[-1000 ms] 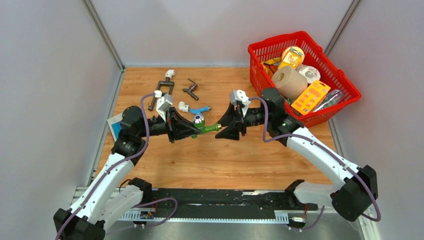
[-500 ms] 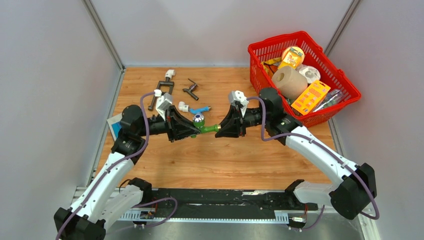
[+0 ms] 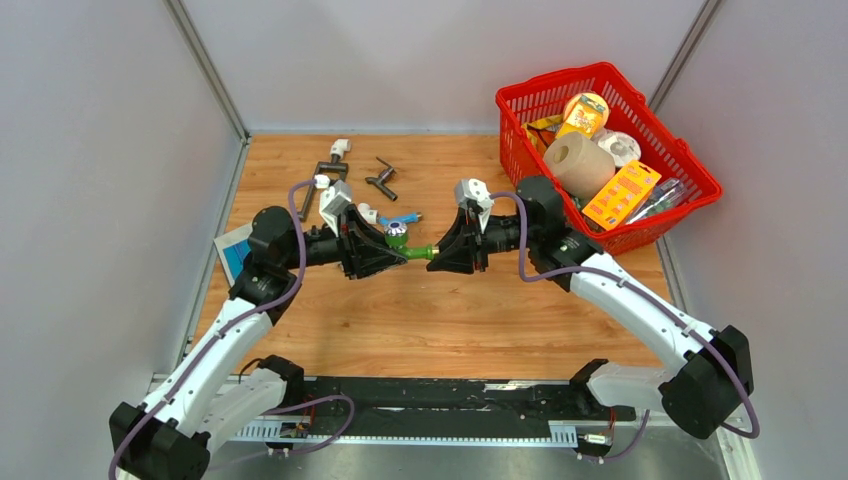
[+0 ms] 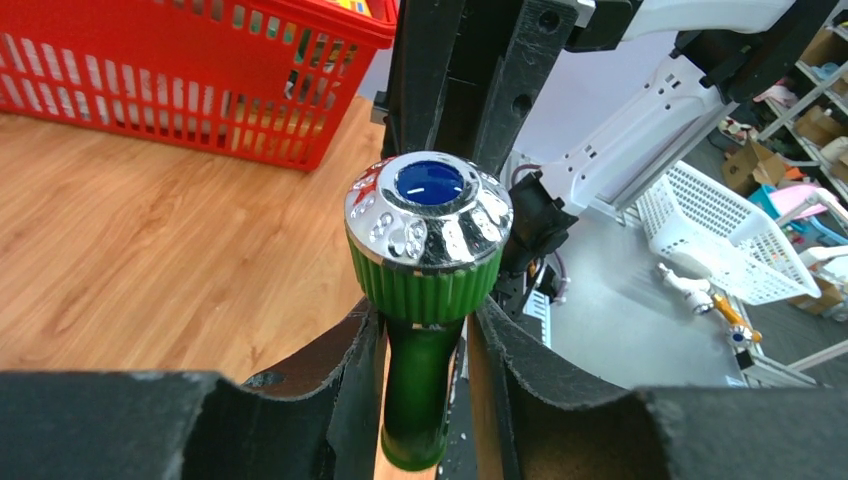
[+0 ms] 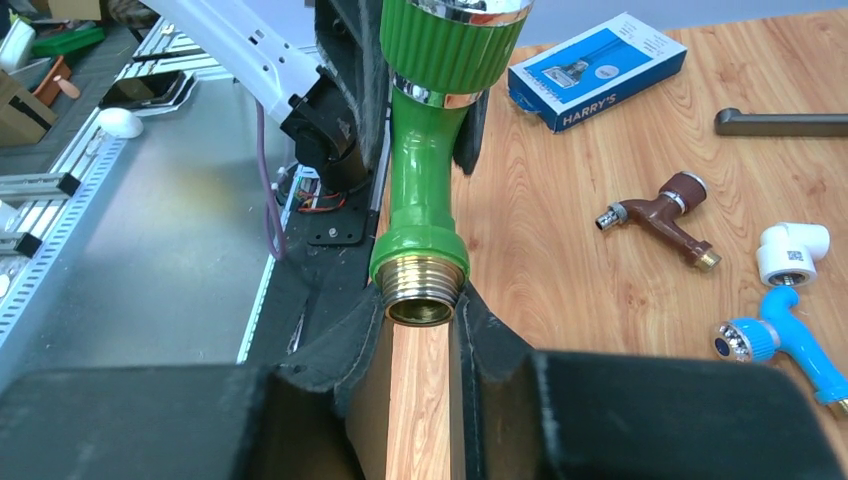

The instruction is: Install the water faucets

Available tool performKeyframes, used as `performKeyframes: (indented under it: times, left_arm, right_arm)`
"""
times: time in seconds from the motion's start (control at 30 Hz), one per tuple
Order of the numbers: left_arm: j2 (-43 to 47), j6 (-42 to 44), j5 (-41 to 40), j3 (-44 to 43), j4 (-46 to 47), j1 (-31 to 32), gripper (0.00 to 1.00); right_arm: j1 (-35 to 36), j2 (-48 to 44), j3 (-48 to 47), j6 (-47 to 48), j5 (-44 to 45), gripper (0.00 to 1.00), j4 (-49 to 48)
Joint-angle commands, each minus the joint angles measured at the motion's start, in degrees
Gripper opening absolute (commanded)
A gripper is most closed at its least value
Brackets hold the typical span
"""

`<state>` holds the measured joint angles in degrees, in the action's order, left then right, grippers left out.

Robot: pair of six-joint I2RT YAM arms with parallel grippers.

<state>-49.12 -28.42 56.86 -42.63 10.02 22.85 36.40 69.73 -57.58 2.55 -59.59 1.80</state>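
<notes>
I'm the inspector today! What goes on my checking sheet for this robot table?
Surface: wooden table, no spills seen.
Job's things: green tap held between both pincers; blue tap, brown tap and grey tap lying loose; the blue one touches a white elbow.
Clutter: red basket with a paper roll and packets; blue box near the left arm.
Pincers: right pincer shut on the green tap's brass end; left pincer open around its neck, slim gaps showing.
Cables: purple cable loops on each arm; no snags seen.
Surroundings: grey walls; white basket beyond the table.
</notes>
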Motion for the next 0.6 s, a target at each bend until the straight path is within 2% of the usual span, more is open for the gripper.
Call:
performKeyframes:
  times: [0.0,0.13,0.57]
  left_arm:
    - [-1.1,-2.5,-1.0,0.3,5.7,3.2,0.42]
    - [-2.0,-3.1,-2.6,0.8,7.5,5.0,0.41]
    - [-2.3,-8.2,-4.6,2.4,15.7,5.4,0.42]
  right_arm:
    - [0.5,-0.4,-0.3,-2.2,3.6,0.00,-6.5]
    - [0.5,-0.5,0.3,-3.8,4.0,0.00,-7.9]
    - [1.0,0.1,1.2,-3.8,3.7,0.00,-8.0]
